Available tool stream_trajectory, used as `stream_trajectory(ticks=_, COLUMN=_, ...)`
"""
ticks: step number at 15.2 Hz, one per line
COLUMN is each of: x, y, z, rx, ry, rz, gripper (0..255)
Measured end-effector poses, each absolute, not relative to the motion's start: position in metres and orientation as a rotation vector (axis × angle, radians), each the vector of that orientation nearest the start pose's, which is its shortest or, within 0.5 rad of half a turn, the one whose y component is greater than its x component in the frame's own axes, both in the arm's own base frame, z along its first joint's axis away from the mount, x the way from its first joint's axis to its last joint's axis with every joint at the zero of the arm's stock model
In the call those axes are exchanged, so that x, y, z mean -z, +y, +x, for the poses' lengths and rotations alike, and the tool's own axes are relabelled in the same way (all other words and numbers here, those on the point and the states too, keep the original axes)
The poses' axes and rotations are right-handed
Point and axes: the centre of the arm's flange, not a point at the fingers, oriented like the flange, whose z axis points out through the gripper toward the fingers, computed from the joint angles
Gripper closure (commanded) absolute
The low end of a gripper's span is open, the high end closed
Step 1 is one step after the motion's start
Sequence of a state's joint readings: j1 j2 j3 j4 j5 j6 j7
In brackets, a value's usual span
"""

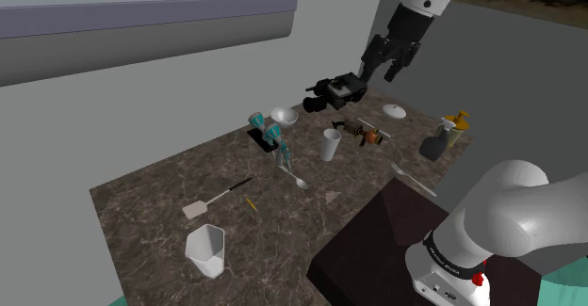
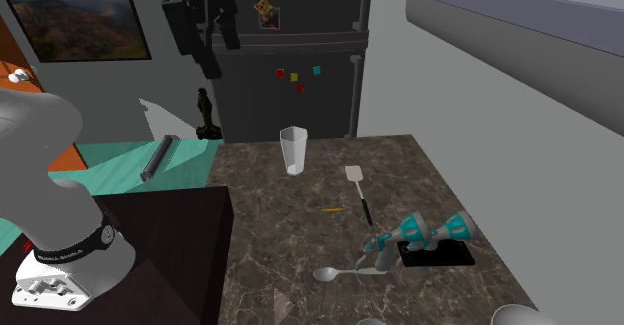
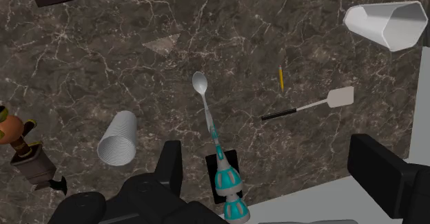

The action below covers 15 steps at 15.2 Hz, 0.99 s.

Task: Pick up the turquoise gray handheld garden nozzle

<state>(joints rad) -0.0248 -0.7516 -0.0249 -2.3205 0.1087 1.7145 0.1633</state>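
Nozzle: The turquoise-and-grey garden nozzle [image 3: 227,180] lies flat on the counter, near the black handle tip of the spatula [image 3: 340,98], on the side away from the spatula's blade.
Axis: Its long axis runs from the counter's wall edge out toward the middle. The flared, ringed head end points at the grey wall [image 1: 141,88] and lies over a small black mat [image 2: 440,256]. The slim handle end points away from the wall, in line with a spoon [image 3: 200,83].
Gripper: The black gripper [image 3: 272,178] hangs high over the counter, well apart from the nozzle, its jaws spread wide with nothing between them.
Surface: The counter [image 1: 160,201] is a dark brown stone-look slab veined in pale lines.
Room: In the second exterior view, beyond the spatula, stands a dark fridge [image 2: 290,83] dotted with coloured magnets. A framed landscape picture [image 2: 85,15] hangs to its left above a teal floor.
Shapes: The spatula has a flat white blade on a thin black handle. A white faceted pitcher [image 3: 386,24] stands near the blade, and a short yellow pencil [image 3: 280,78] lies beside the handle. A white ribbed cup [image 3: 118,147] stands beyond the nozzle from the spatula.
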Motion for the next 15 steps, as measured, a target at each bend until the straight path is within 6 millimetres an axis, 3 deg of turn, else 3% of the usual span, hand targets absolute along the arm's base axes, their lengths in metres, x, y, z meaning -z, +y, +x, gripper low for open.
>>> stream_trajectory(ticks=2, x=-0.606, y=-0.010, z=0.334, rx=0.207, ry=0.321, rz=-2.984, gripper=0)
stream_trajectory(ticks=5, x=-0.579, y=-0.010, z=0.355, rx=0.213, ry=0.314, rz=-2.990, gripper=0)
stream_trajectory(ticks=15, x=-0.473, y=-0.007, z=0.434, rx=0.239, ry=0.286, rz=-3.010, gripper=0)
